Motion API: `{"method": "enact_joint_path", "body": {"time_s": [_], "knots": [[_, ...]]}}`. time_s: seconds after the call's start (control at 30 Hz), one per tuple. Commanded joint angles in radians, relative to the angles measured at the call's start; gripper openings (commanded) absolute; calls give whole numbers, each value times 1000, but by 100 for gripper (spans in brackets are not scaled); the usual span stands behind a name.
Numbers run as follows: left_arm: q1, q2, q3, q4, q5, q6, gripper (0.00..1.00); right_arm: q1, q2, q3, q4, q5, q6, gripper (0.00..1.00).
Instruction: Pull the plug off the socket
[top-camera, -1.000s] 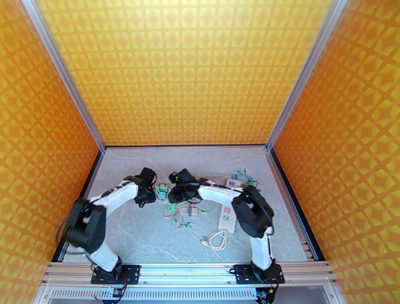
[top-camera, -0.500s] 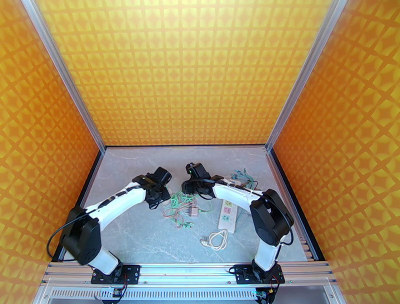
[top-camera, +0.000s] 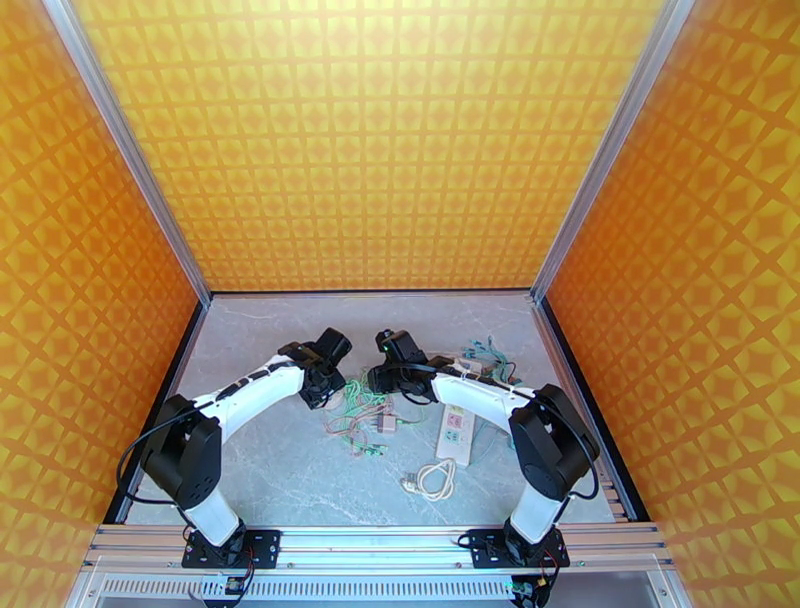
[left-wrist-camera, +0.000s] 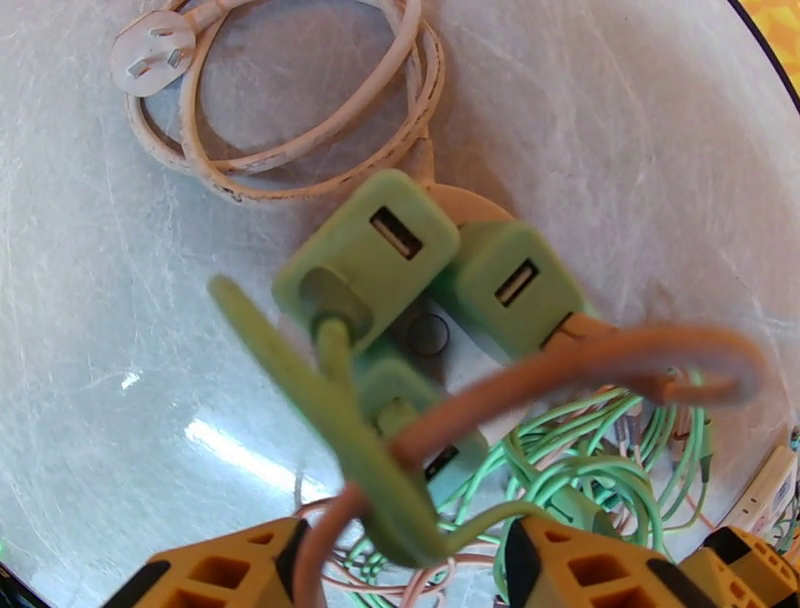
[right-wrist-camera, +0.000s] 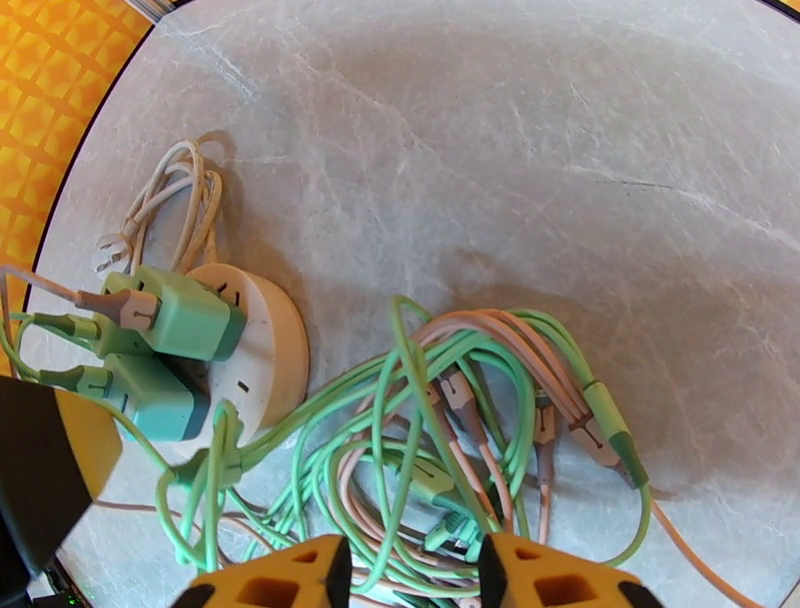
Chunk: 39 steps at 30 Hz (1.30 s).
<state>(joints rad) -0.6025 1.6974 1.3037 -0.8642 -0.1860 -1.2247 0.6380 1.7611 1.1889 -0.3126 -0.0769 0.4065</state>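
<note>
Three green plugs (right-wrist-camera: 165, 345) sit in a round white outlet hub (right-wrist-camera: 265, 345), which lies left of a tangle of green and pink cables (right-wrist-camera: 450, 420). From the left wrist these green plugs (left-wrist-camera: 400, 265) are close below, and a green strap and a pink cable cross between the fingers. My left gripper (left-wrist-camera: 400, 570) is open above them. My right gripper (right-wrist-camera: 415, 580) is narrowly open over the tangle, with green cable in the gap. From above, the left gripper (top-camera: 322, 385) and right gripper (top-camera: 385, 378) face each other. The socket (top-camera: 455, 432), a long white power strip, lies to the right.
A coiled white cord (top-camera: 430, 480) with its plug lies near the front. More green cables (top-camera: 488, 352) sit at the back right. Another white cord coil (right-wrist-camera: 170, 195) lies beside the round hub. Orange walls close in the table (top-camera: 260, 470).
My left arm has reached right toward the cable tangle and its jaws have widened. My right gripper has shifted right and a little back, then held.
</note>
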Motion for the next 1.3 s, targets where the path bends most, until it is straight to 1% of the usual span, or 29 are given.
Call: {"method": "enact_joint_path", "body": {"time_s": [0.0,0.13,0.27,0.4,0.7,0.9,1.07,1.2,1.27], "knots": [[-7,-61,16,-39,-38,-55,56,-6,-29,-14,24,16,-16,40],[-7,-53,23,-44,-46,-79,55,-8,-25,-8,35,8,-9,40],[-19,-64,16,16,-56,-75,55,-9,-26,-6,32,11,-15,40],[-13,5,59,-47,-55,-85,56,-10,-28,-12,33,11,-17,40],[-4,146,95,-70,-55,-124,56,-11,-36,-15,33,5,-15,40],[16,166,89,-55,-57,-122,56,-11,-47,-20,31,8,-16,41],[29,167,100,-61,-89,-111,56,-11,-47,-29,26,-1,-13,41],[43,169,81,-46,-100,-103,54,-11,-46,-29,30,-11,-7,41],[52,174,70,-33,-100,-97,52,-11,-44,-28,30,-17,-5,41]]}}
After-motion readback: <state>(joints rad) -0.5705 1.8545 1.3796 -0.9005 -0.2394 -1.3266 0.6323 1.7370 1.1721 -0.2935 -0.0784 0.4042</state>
